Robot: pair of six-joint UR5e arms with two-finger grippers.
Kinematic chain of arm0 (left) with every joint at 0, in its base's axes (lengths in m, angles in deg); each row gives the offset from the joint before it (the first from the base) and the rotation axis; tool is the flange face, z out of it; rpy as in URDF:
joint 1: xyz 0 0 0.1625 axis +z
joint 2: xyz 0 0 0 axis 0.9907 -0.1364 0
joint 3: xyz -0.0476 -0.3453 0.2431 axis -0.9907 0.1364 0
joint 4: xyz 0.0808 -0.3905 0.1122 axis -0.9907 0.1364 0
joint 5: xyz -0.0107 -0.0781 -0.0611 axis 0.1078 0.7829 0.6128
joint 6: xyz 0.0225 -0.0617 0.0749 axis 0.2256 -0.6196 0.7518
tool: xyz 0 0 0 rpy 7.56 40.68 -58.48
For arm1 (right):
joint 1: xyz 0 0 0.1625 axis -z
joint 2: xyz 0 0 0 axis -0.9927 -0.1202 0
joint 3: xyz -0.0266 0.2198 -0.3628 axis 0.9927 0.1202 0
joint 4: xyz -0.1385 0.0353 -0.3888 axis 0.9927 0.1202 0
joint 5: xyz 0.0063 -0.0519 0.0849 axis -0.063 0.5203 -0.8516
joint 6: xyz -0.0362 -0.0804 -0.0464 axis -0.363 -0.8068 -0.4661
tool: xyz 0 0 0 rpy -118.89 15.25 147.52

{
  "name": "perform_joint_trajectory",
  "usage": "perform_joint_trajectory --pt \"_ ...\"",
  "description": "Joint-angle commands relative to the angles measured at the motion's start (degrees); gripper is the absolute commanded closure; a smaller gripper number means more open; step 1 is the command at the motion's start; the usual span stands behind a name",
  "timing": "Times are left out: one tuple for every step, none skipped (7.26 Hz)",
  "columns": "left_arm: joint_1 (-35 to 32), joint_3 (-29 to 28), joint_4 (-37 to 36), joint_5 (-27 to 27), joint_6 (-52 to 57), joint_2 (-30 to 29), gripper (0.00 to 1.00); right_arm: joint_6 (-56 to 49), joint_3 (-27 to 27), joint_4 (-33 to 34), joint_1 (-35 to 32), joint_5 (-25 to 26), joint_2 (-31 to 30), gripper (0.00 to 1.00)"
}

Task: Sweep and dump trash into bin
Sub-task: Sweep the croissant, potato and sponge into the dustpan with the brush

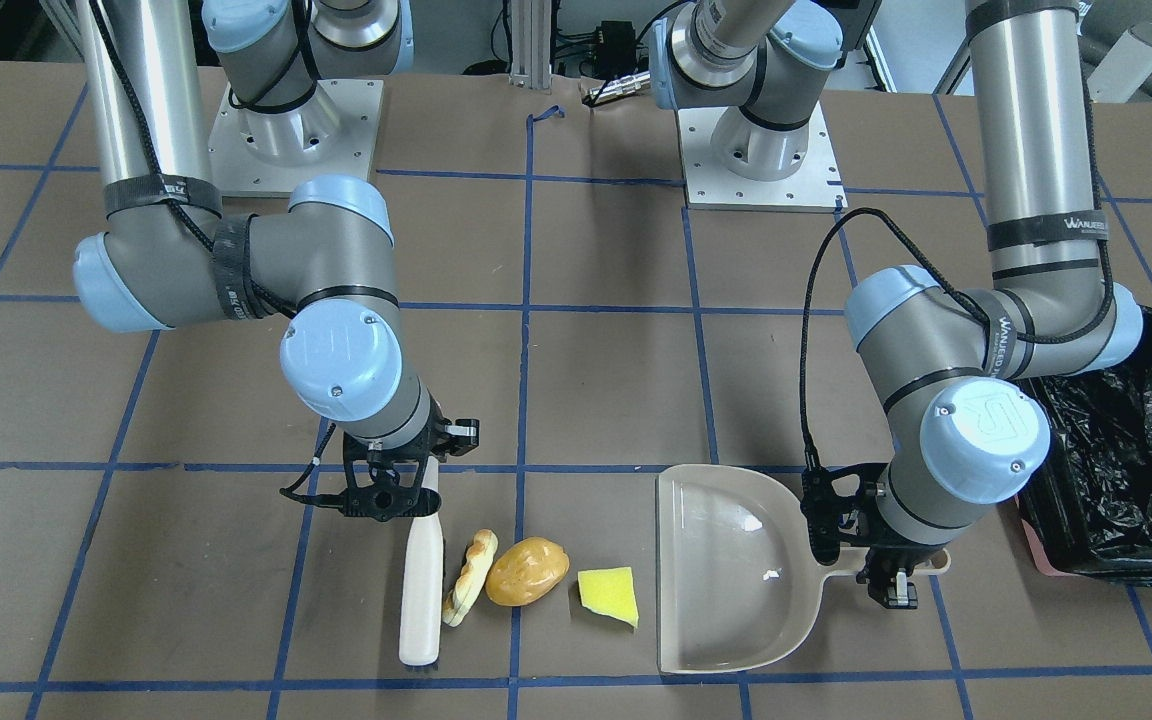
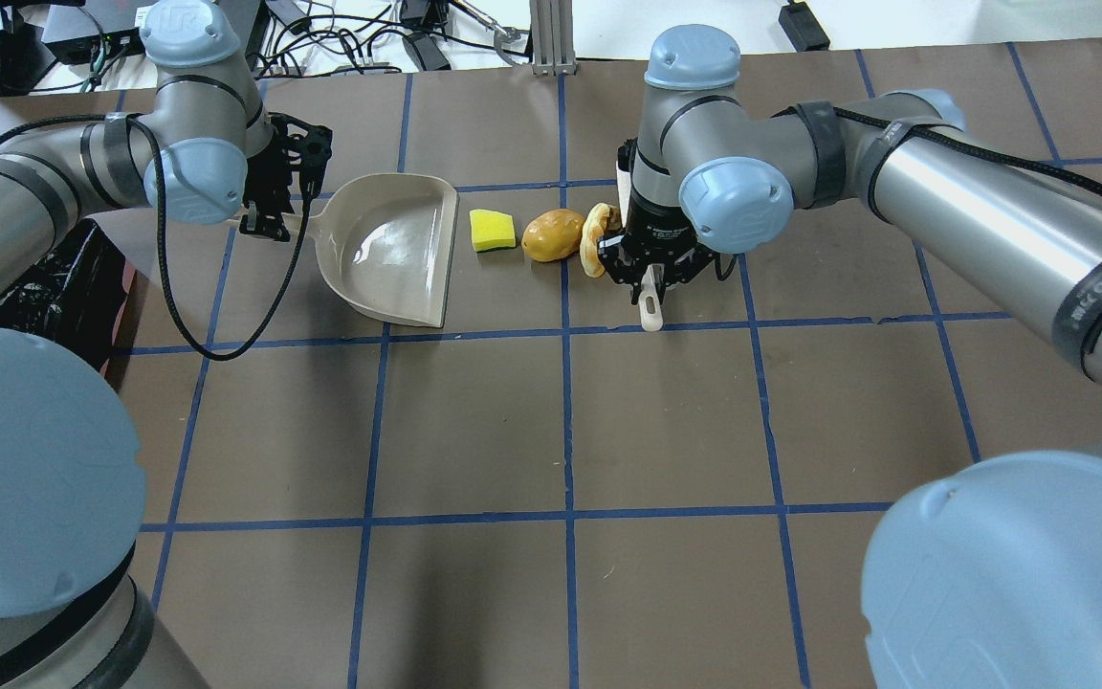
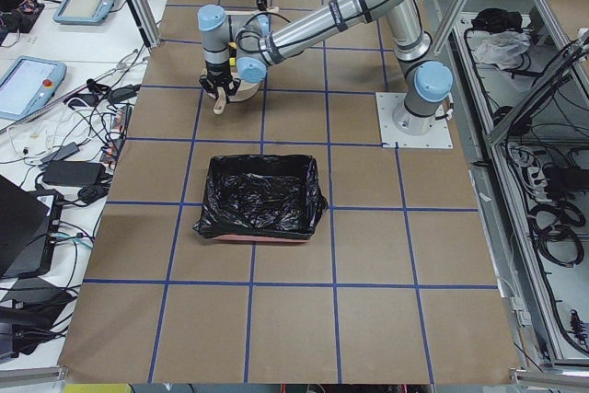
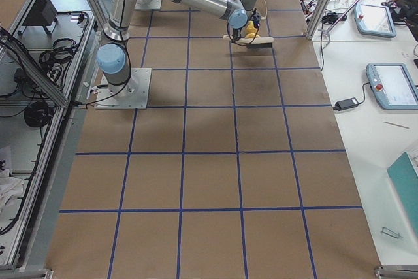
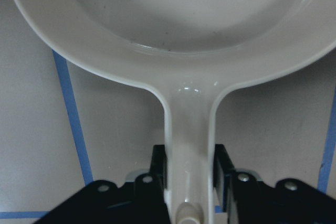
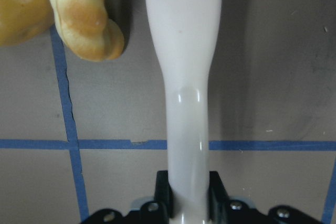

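The trash lies in a row on the table: a pale bread stick, a golden-brown bun and a yellow wedge. My right gripper is shut on the handle of a white brush, which lies just beside the bread stick. On the other side of the row, a beige dustpan rests flat with its open edge facing the wedge. My left gripper is shut on the dustpan handle. The bin, lined with a black bag, stands past the left arm.
The table is brown with a grid of blue tape lines. Both arm bases are bolted at the robot's side. Desks with tablets and cables stand beyond the table's far edge.
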Motion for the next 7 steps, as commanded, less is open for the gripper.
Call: perform_joint_trajectory --pt "-0.2 0.0 -0.1 -0.2 -0.4 -0.2 1.00 1.8 0.0 3.0 -2.1 -0.1 1.3 1.00" --pt "-0.5 -0.1 -0.2 -0.2 -0.5 -0.2 1.00 4.1 0.0 3.8 -2.8 0.0 1.8 1.00" --pt "-0.8 0.0 -0.3 -0.4 -0.5 -0.2 1.00 4.6 0.0 4.5 -3.3 -0.1 2.5 1.00" --pt "-0.9 0.0 -0.3 -0.3 -0.6 -0.2 1.00 5.2 0.1 5.1 -3.8 -0.4 2.5 1.00" --pt "-0.9 -0.1 -0.3 -0.3 -0.6 -0.2 1.00 8.9 0.2 6.0 -4.6 -3.3 2.5 1.00" --pt "-0.9 -0.1 -0.3 -0.2 -0.6 -0.2 1.00 10.5 0.6 7.0 -5.5 -3.7 2.4 1.00" --pt "-0.9 -0.1 -0.4 -0.5 -0.6 -0.2 1.00 12.5 0.6 7.1 -6.8 -3.8 2.5 1.00"
